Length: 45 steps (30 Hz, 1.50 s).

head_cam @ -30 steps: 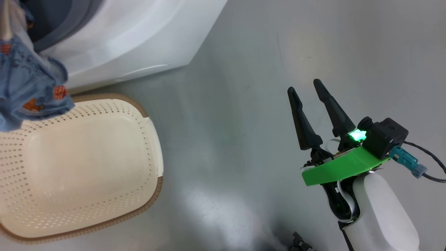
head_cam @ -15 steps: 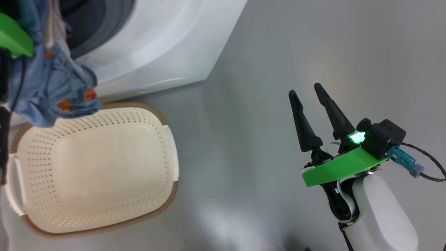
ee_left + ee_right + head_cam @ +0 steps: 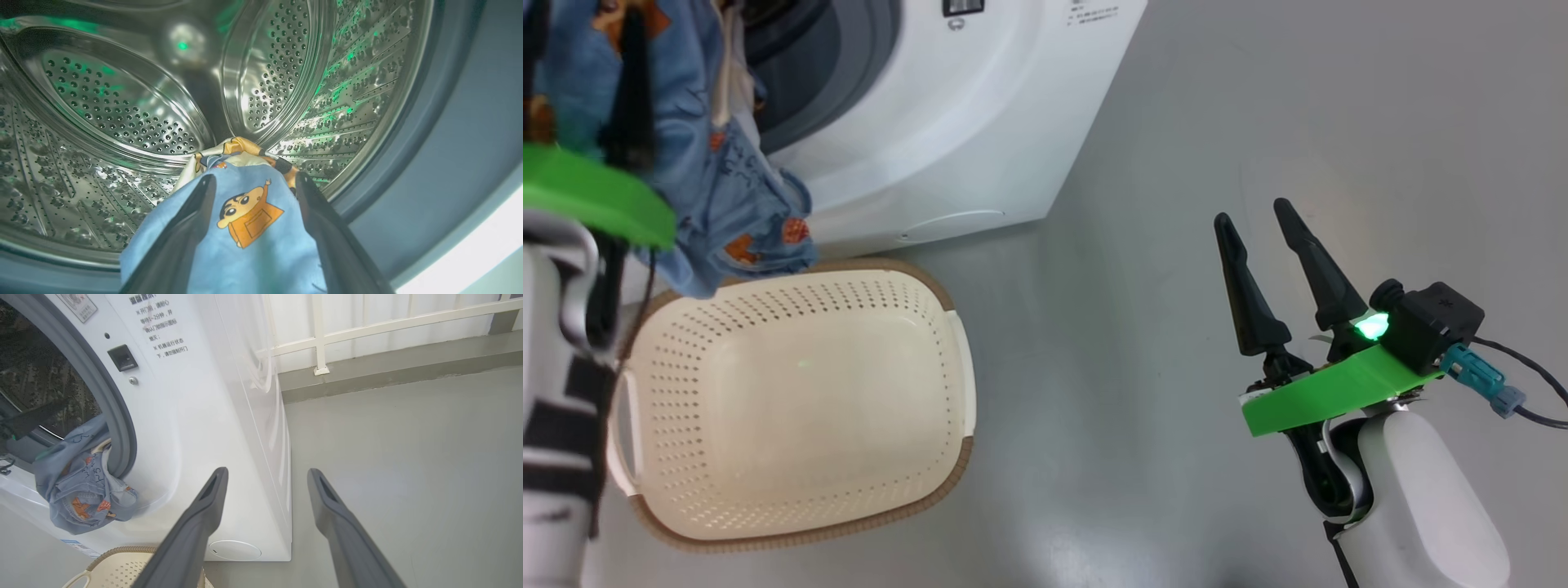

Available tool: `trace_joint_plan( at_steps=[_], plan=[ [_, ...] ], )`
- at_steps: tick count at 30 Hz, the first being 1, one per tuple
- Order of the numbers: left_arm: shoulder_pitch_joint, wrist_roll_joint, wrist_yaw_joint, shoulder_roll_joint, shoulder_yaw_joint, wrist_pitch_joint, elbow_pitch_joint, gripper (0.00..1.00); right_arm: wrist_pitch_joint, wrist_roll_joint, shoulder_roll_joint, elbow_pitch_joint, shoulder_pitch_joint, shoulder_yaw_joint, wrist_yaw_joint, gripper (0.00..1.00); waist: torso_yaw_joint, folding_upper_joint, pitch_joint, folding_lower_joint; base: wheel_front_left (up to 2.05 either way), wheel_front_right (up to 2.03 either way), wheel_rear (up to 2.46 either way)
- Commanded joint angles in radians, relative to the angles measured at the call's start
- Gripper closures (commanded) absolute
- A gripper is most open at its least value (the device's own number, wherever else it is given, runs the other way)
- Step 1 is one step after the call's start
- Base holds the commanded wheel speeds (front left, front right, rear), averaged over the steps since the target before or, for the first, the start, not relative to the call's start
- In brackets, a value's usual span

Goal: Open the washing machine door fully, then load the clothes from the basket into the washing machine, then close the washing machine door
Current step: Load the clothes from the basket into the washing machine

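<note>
I see clothes (image 3: pixel 253 228) in light blue with an orange-brown cartoon figure and cream patches. The washing machine (image 3: pixel 980 122) is white, its ring (image 3: pixel 124 428) grey, and its drum (image 3: pixel 122 102) is perforated steel with green glints. The basket (image 3: pixel 800 408) is cream and dotted with holes, its rim brown, possibly woven-look; my fingers (image 3: pixel 196 526) are dark grey.

- Washing machine (image 3: pixel 980 122): cut off at 12 o'clock in the head view; front lettering (image 3: pixel 1094 12) too small to read.
- Clothes (image 3: pixel 727 204): upper part off-frame at 11 o'clock, partly behind the left gripper (image 3: pixel 255 177) and its green mount (image 3: pixel 596 204).
- Basket (image 3: pixel 964 384): 9 o'clock handle partly hidden by the left forearm (image 3: pixel 556 425); cropped at 7 o'clock in the right wrist view.
- Drum (image 3: pixel 122 102): hidden by fabric at 6 o'clock.
</note>
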State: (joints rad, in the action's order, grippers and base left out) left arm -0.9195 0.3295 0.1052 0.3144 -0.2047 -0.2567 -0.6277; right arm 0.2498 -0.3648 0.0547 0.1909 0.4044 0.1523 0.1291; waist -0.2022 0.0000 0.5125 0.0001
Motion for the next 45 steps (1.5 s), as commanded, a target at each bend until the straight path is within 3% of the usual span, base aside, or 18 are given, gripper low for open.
trace_joint_plan(
  at_steps=[1, 13, 22, 31, 45],
  plan=[
    [0.050, 0.001, -0.008, 0.043, 0.041, -0.005, 0.058, 0.00, 0.012, 0.011, -0.005, -0.020, -0.032, 0.015, 0.002, 0.00, 0.012, 0.0000, -0.016, -0.0001, 0.00, 0.00, 0.00],
    [0.389, 0.024, -0.021, 0.041, 0.141, -0.005, 0.383, 0.00, 0.012, 0.026, -0.005, -0.017, -0.042, 0.003, 0.002, 0.00, 0.042, 0.0000, -0.049, -0.0001, 0.00, 0.00, 0.00],
    [0.610, 0.025, -0.040, -0.011, 0.252, -0.005, 0.562, 0.00, 0.012, 0.039, -0.005, -0.011, -0.048, 0.009, 0.002, 0.00, 0.043, 0.0000, -0.073, -0.0001, 0.00, 0.00, 0.00],
    [0.726, 0.002, -0.021, -0.059, 0.286, -0.005, 0.576, 0.00, 0.012, 0.050, -0.005, -0.005, -0.066, 0.009, 0.002, 0.00, 0.043, 0.0000, -0.093, -0.0001, 0.00, 0.00, 0.00],
    [0.731, -0.017, 0.003, -0.096, 0.299, -0.005, 0.561, 0.00, 0.012, 0.053, -0.005, -0.002, -0.070, 0.005, 0.002, 0.00, 0.046, 0.0000, -0.100, -0.0001, 0.00, 0.00, 0.00]
  ],
)
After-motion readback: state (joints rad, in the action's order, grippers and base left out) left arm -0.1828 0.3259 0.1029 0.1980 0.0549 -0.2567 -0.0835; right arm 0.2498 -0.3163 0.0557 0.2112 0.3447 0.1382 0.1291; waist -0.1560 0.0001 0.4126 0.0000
